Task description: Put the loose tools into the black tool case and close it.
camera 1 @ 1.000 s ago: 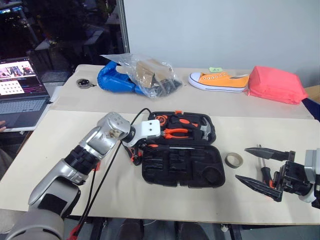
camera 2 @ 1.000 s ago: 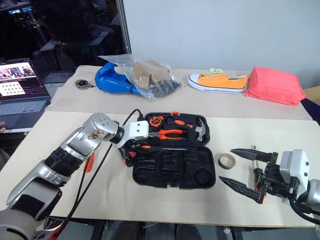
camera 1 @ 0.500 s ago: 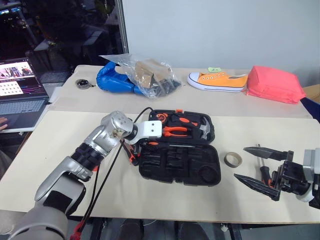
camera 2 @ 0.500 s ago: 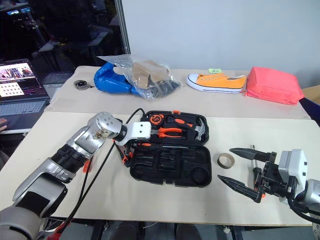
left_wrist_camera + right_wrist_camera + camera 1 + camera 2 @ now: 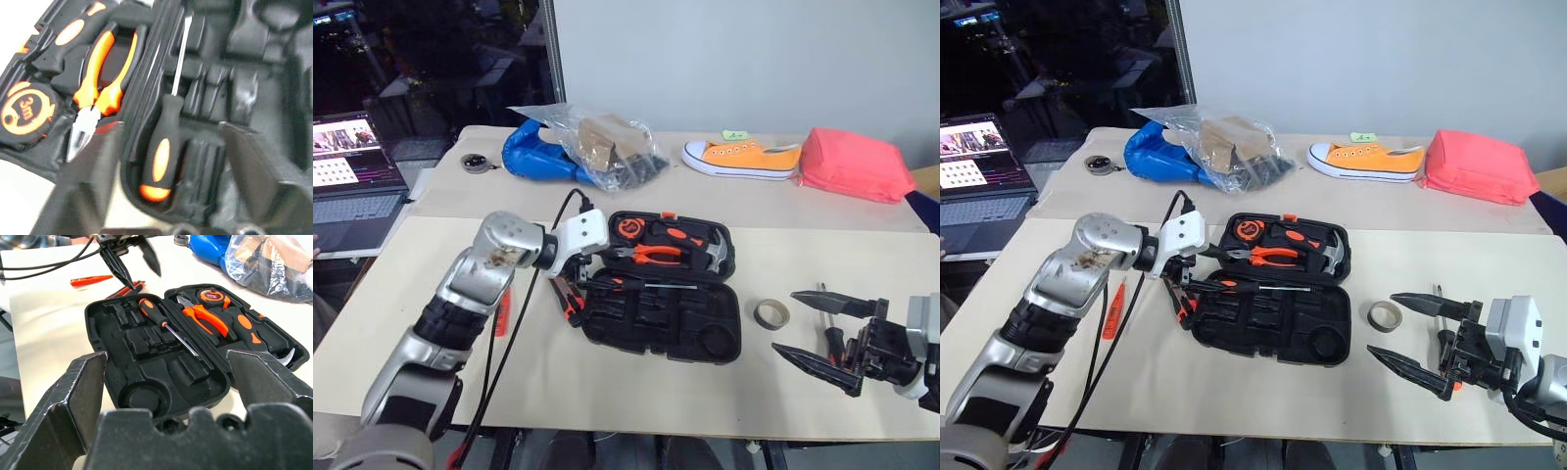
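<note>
The black tool case (image 5: 705, 338) lies open in the middle of the table. A black-and-orange screwdriver (image 5: 151, 311) lies in its near half, by the hinge. My left gripper (image 5: 576, 284) hovers open and empty at the case's left edge, just above the orange-and-black utility knife (image 5: 126, 289). The slim orange screwdriver (image 5: 1111, 305) lies on the table left of it. The greyish tape roll (image 5: 768, 313) sits right of the case. My right gripper (image 5: 785, 321) stands open beside the roll, over a second black-and-orange screwdriver (image 5: 829, 341).
The case's far half holds a tape measure (image 5: 24, 112), orange-handled pliers (image 5: 651, 253) and a hammer (image 5: 713, 257). At the back lie a blue bag (image 5: 533, 157), a plastic bag (image 5: 612, 147), an orange shoe (image 5: 744, 157) and a pink pouch (image 5: 857, 164). A laptop (image 5: 352, 181) is at the left.
My left arm has risen a little, still at the case's corner. The right gripper has kept still.
</note>
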`<act>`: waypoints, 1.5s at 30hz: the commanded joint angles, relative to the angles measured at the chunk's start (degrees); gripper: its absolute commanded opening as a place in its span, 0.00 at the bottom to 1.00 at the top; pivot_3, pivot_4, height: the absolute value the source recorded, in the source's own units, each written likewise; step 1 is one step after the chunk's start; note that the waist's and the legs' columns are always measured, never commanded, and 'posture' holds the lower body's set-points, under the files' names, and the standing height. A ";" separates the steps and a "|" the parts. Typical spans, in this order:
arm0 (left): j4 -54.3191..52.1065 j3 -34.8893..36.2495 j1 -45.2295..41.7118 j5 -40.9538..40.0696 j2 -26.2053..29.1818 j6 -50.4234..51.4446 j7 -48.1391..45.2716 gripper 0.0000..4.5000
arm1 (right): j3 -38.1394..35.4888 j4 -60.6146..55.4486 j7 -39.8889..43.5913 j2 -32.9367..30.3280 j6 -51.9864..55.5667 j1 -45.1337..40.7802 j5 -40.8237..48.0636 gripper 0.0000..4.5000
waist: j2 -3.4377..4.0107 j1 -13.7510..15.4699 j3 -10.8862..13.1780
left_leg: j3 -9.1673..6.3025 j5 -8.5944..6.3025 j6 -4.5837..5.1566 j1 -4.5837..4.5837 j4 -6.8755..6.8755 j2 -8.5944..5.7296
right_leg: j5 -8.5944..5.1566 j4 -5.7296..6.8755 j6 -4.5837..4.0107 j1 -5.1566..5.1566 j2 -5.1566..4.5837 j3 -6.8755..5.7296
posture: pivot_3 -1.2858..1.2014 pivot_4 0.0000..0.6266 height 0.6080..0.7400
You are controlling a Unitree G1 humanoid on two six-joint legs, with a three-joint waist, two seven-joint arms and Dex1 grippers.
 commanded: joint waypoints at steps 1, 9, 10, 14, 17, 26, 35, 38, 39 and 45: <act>-3.04 2.45 1.65 -2.19 -3.28 0.31 4.80 0.25 | -3.28 0.43 -0.34 0.15 -1.74 1.17 -0.88 1.00 | 0.00 0.18 0.00 | -0.02 0.00 0.00 0.00 0.01 -0.02 | 0.00 0.00 0.00 0.01 -0.02 -0.01 | 0.52 0.24 1.00; -0.10 7.25 6.85 -5.27 -14.84 -3.31 16.28 0.01 | -4.64 -0.24 -1.55 0.74 -1.86 2.36 -0.79 1.00 | 0.07 -0.36 -0.04 | -0.10 -0.01 0.01 -0.01 0.02 -0.19 | 0.01 -0.02 0.09 0.05 -0.11 0.07 | 0.52 0.24 1.00; 0.14 7.23 7.76 -5.22 -15.30 -3.84 16.68 0.01 | -4.82 -0.32 -1.75 0.85 -1.87 2.51 -0.80 1.00 | 0.08 -0.49 -0.05 | -0.10 -0.02 0.02 0.01 -0.01 -0.19 | 0.02 -0.02 0.07 0.05 -0.11 0.10 | 0.52 0.24 1.00; 2.95 5.55 10.92 -3.67 -15.50 -7.61 17.27 0.01 | -5.92 -0.43 -2.96 1.13 -1.98 3.38 -1.25 1.00 | 0.09 -0.28 -0.05 | -0.15 -0.01 0.02 0.03 -0.03 -0.22 | 0.01 0.02 0.08 0.05 -0.10 0.08 | 0.52 0.24 1.00; 6.25 3.37 11.78 -1.98 -15.14 -9.35 16.98 0.01 | -6.49 -0.58 -3.26 1.31 -2.02 3.95 -1.26 1.00 | 0.11 -0.06 -0.07 | -0.19 -0.01 0.02 0.04 0.00 -0.32 | 0.02 0.01 0.14 0.08 -0.15 0.09 | 0.52 0.24 1.00; 14.75 -3.77 8.56 4.56 -12.96 -11.73 15.67 0.01 | -6.74 -1.30 -3.26 0.43 -1.26 4.03 -0.98 1.00 | 0.32 -0.12 -0.29 | -0.20 -0.01 0.02 0.34 0.03 -0.43 | 0.03 0.01 0.24 0.35 -0.19 0.15 | 0.52 0.24 1.00; 11.70 -1.38 5.96 0.20 -13.44 -9.54 12.87 0.01 | -6.12 -2.39 -3.49 0.61 -1.01 4.10 -0.89 1.00 | 0.32 -0.25 -0.29 | -0.23 -0.01 0.02 0.90 0.03 -0.48 | -0.13 -0.09 0.00 1.06 -0.19 0.24 | 0.52 0.24 1.00; 5.36 3.04 7.06 -5.34 -13.97 -7.70 12.12 0.01 | -6.50 -2.75 -3.36 0.77 -0.91 4.54 -0.52 1.00 | 0.31 -0.45 -0.27 | -0.24 0.00 0.03 0.73 0.01 -0.42 | -0.06 -0.09 0.25 0.91 -0.16 0.23 | 0.52 0.24 1.00; 4.00 4.06 7.06 -6.70 -14.15 -6.28 12.44 0.01 | -6.56 -2.84 -3.38 0.81 -0.88 4.63 -0.46 1.00 | 0.32 -0.40 -0.28 | -0.26 0.00 0.04 0.63 0.00 -0.42 | -0.10 -0.08 0.25 0.82 -0.15 0.21 | 0.52 0.24 1.00; 2.42 6.60 4.93 -9.34 -16.98 -2.07 16.97 0.01 | -6.22 -2.98 -3.67 0.82 -0.65 4.36 -0.36 1.00 | 0.51 0.09 -0.40 | -0.35 -0.03 0.09 -0.24 0.04 -0.55 | -0.12 -0.08 0.25 0.10 -0.21 0.19 | 0.52 0.24 1.00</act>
